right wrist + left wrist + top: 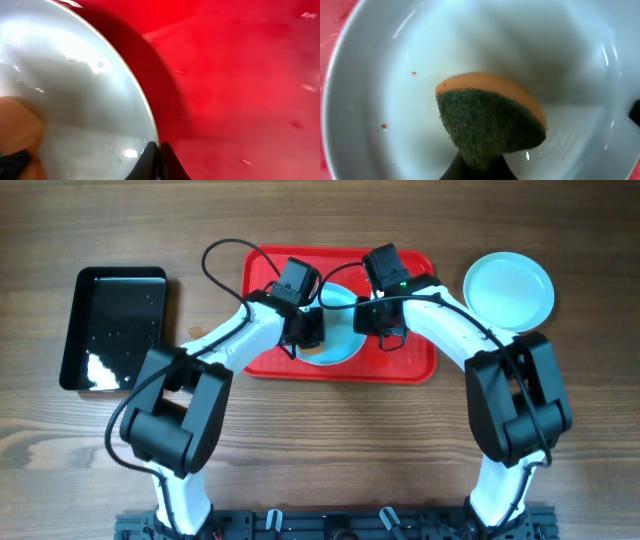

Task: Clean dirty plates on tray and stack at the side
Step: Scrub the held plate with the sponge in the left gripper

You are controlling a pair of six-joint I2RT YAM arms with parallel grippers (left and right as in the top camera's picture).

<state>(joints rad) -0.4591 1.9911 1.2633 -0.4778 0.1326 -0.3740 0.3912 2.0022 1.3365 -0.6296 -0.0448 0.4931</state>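
A pale blue plate (338, 348) lies on the red tray (412, 362). My left gripper (308, 330) is shut on an orange sponge with a green scouring face (490, 120) and holds it over the inside of the plate (560, 55), which has a few small red specks. My right gripper (373, 320) is shut on the right rim of the same plate (75, 75), with its fingertips (159, 150) pinching the edge over the tray floor (240, 75). A second plate (508, 290) lies on the table to the right of the tray. A third plate is not visible.
A smaller black tray (115, 325) sits on the wooden table at the far left. Black cables loop over the red tray's back left corner and over the plate on it.
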